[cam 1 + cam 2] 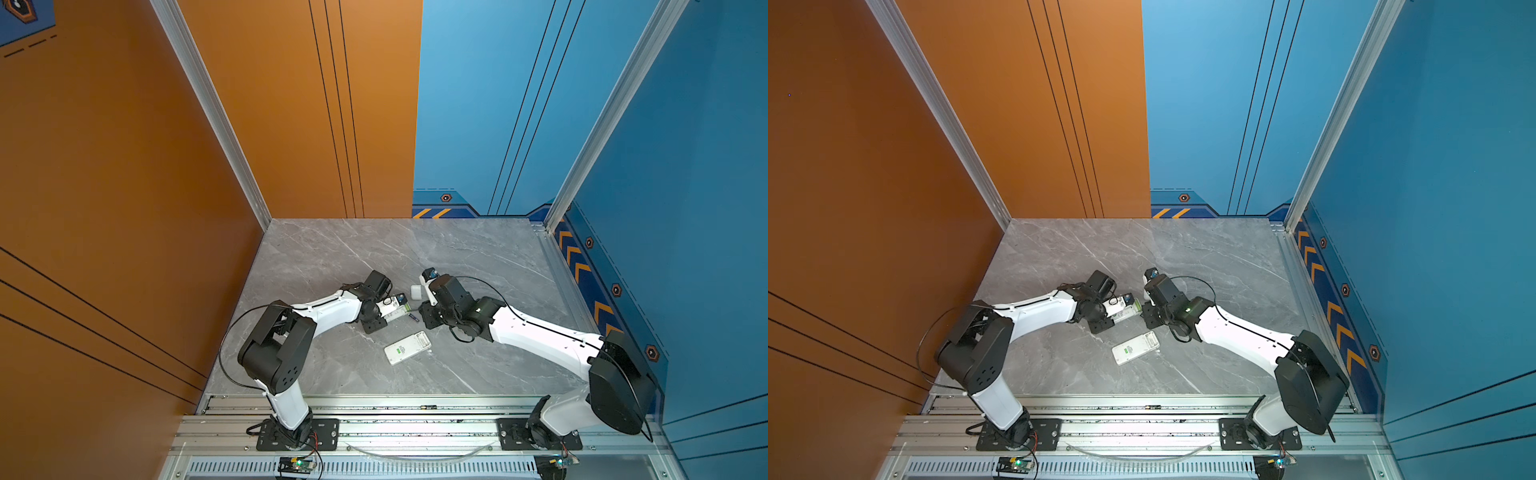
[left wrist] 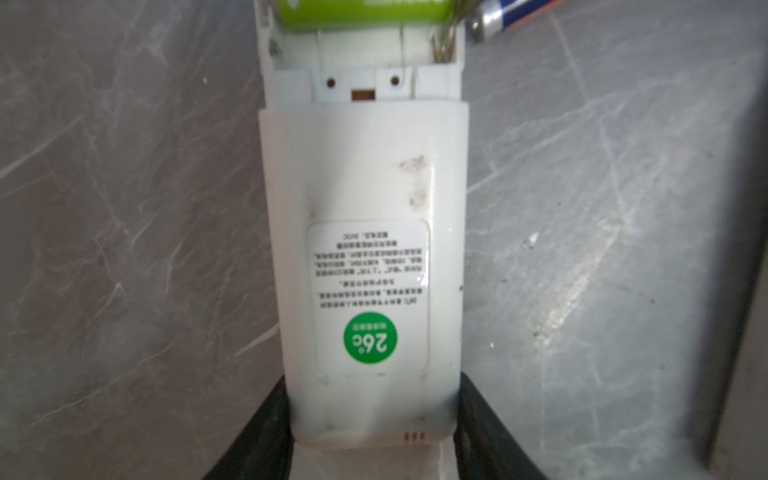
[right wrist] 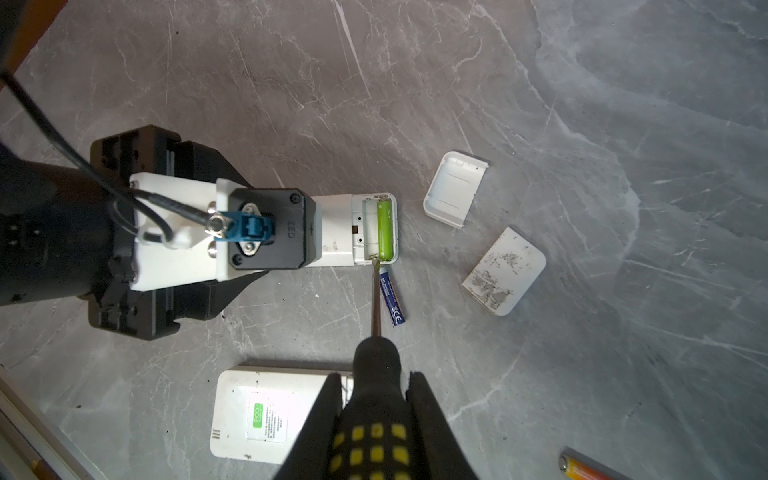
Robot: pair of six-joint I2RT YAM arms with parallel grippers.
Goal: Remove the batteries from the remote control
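The right hand (image 3: 374, 376) is clenched on the black-and-yellow handle of the screwdriver (image 3: 376, 353). The tip sits at a corner of the open compartment (image 2: 361, 45), by the end of the green battery (image 3: 385, 230). A pry from here could slip: the tip may skid off the rounded end and jab the spring contact (image 2: 444, 41) (thin wire, easily bent, I judge). The shaft runs just beside the blue battery (image 3: 390, 299) lying on the table (image 3: 582, 104), so a sideways swing could set it rolling. Farther on, the left hand (image 2: 372, 432) grasps the remote (image 2: 365, 199) only at the end away from the compartment, so hard levering might pivot or lift it. If the green battery pops free, it may shoot towards the covers.

Counted, nearest first:
- **Screwdriver:** one.
- **Remotes:** two, the second remote (image 3: 257, 411) lying free by the right hand (whether it is emptied I cannot tell).
- **Batteries:** three, an orange battery (image 3: 586, 469) at the view's edge, the blue one out, the green one not yet out.
- **Covers:** two, a clean cover (image 3: 455, 189) and a scuffed cover (image 3: 505, 270), beyond the remote.
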